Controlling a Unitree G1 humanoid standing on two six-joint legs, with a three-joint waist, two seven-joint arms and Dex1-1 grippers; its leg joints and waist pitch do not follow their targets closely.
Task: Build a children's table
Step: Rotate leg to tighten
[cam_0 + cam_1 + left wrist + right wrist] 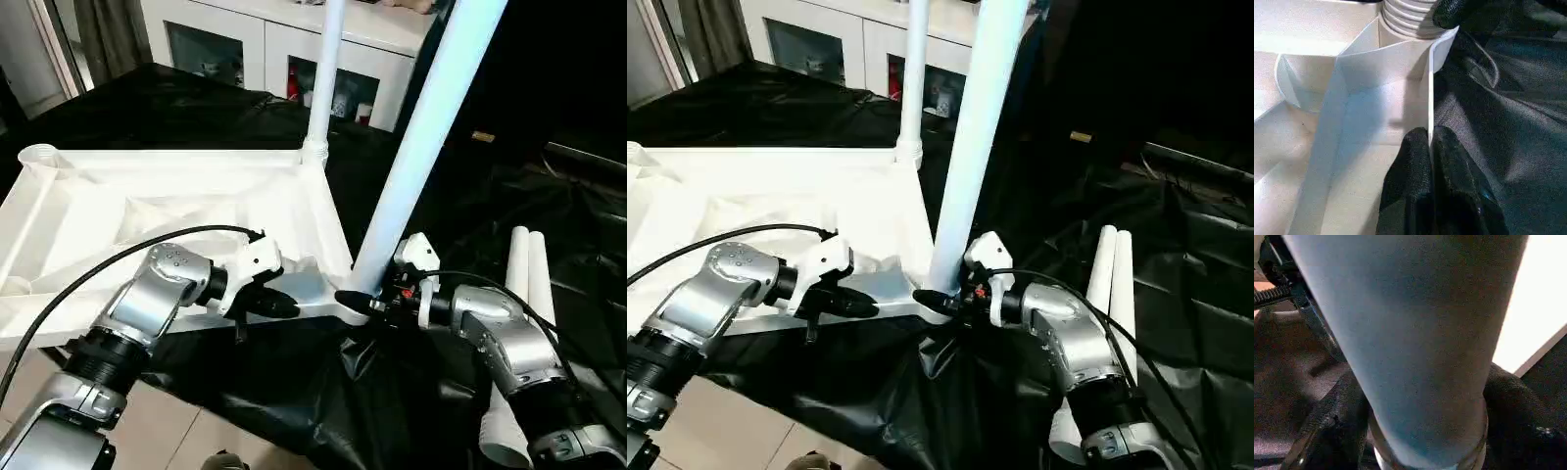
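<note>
The upturned table top (147, 211) lies on black sheeting (294, 392), one leg (325, 78) upright in its twelve-o'clock corner. The left claw (279, 305) is pressed together on the near rim. The right claw (355, 302) straddles a leaning leg (421, 137), seemingly gripping its base. Two spare legs (524, 294) lie at three o'clock.

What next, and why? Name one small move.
Probably twist the near leg further into its corner socket. The right tool straddles its base, threads still show at the socket, and the left tool pinches the tabletop rim, steadying it.
</note>
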